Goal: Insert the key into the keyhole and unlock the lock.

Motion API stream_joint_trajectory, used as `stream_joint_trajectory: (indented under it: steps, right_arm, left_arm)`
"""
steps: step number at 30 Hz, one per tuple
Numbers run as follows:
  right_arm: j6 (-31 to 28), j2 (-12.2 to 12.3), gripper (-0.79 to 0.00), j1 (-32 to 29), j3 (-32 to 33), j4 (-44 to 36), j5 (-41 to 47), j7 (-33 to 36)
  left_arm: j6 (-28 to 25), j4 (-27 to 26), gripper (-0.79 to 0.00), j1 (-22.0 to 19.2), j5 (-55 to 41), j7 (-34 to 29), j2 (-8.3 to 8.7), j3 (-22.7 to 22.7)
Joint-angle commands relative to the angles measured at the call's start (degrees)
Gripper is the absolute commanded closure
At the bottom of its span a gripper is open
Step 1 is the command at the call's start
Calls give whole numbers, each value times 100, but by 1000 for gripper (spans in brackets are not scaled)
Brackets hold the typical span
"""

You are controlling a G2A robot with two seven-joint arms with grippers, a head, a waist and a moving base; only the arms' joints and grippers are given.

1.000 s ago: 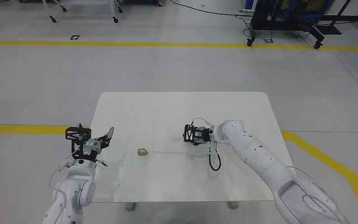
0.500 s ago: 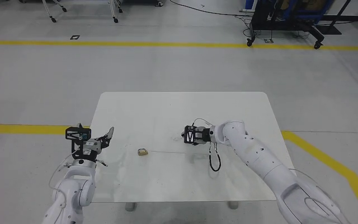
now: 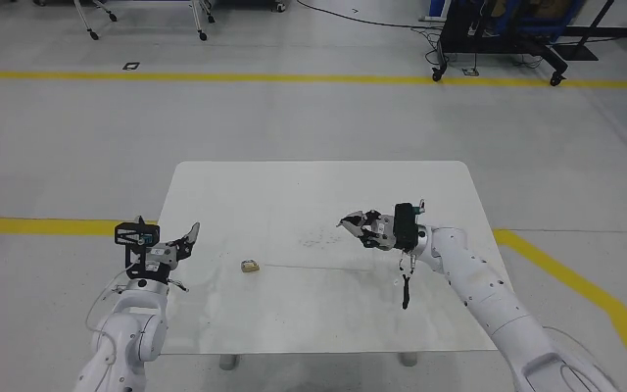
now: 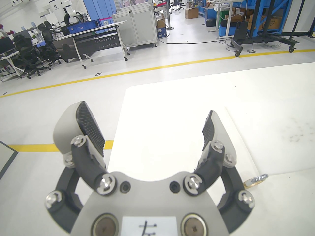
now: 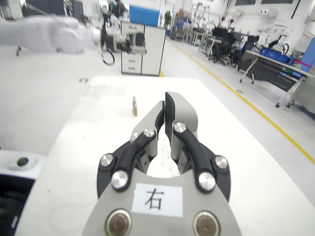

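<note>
on table [image 3: 294,196], lock [image 3: 251,266] well apart from right fingers [image 5: 183,110], pressed together; left fingers [image 4: 87,126] wide open, empty.

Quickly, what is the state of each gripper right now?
Left gripper: open, holding nothing.
Right gripper: closed; whether it holds anything cannot be told.

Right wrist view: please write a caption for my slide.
Right gripper, jaws shut, above the white table, facing the small padlock ahead.
</note>
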Motion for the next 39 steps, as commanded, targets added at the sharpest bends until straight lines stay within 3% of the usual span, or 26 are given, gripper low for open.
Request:
stream_joint_trajectory:
  steps: [1, 18, 22, 29, 32, 36, 39]
  right_arm:
    - [-169, 31, 0, -7, -112, -17, 991, 513]
    - [-169, 73, 0, 41, -223, 141, 1116, 514]
    - [-138, 58, 0, -12, -225, 164, 1286, 622]
    - [-169, -167, 0, 132, -615, 575, 2796, 1008]
    - [-169, -238, 0, 197, -1011, 699, 3546, 1017]
    - [-169, -294, 0, 382, -1403, 897, 4536, 1299]
    - [-169, -273, 0, 481, -1554, 944, 4775, 1488]
  left_arm:
    - [0, 0, -785, 0, 0, 0, 0, 0]
    - [-12, -2, -785, -5, -38, -1, -2, 3]
    - [-662, 23, -785, -106, -1008, -202, -18, -30]
    - [-2665, 168, -785, -576, -3265, -1535, 14, 150]
    - [-3428, 376, -785, -839, -5267, -2596, 36, 352]
    - [-3469, 739, -785, -1412, -7004, -4160, 133, 348]
    - [-3440, 783, -785, -1496, -7151, -4380, 151, 331]
